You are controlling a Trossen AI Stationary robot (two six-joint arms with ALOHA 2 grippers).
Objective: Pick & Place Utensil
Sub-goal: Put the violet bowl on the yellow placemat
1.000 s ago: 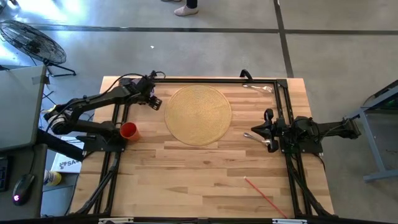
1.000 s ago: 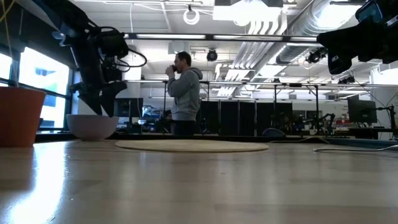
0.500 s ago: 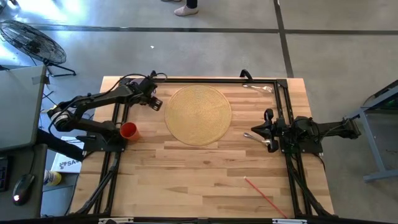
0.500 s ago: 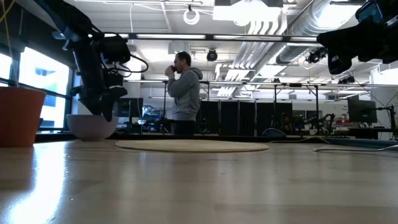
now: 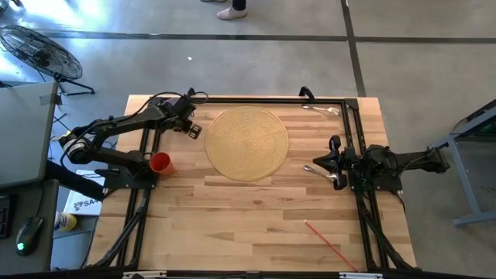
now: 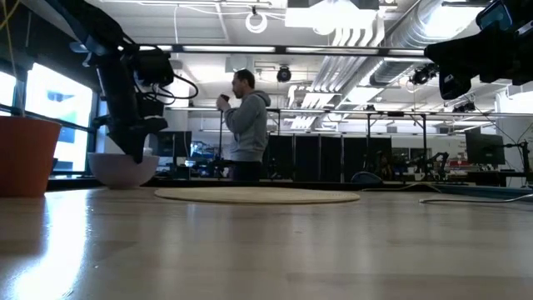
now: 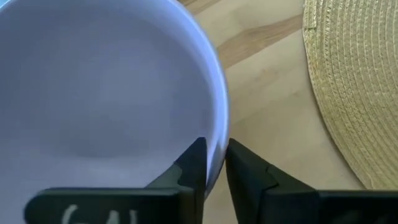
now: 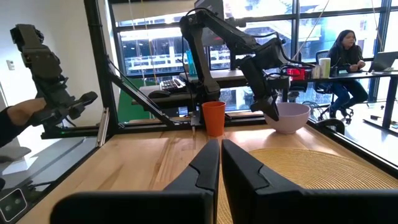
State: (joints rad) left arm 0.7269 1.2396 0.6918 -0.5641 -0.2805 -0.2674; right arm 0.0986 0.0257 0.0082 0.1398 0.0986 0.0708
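Utensils: your fork (image 5: pixel 322 109) lies at the bench's (image 5: pixel 256 217) far right corner, well apart from both arms. Your left gripper (image 7: pixel 211 163) has its jaws clamped on the rim of the white bowl (image 7: pixel 93 93), just beside the woven mat (image 5: pixel 246 142). Your right gripper (image 8: pixel 221 155) waits near the right edge, jaws together on nothing. An orange cup (image 5: pixel 160 163) stands left.
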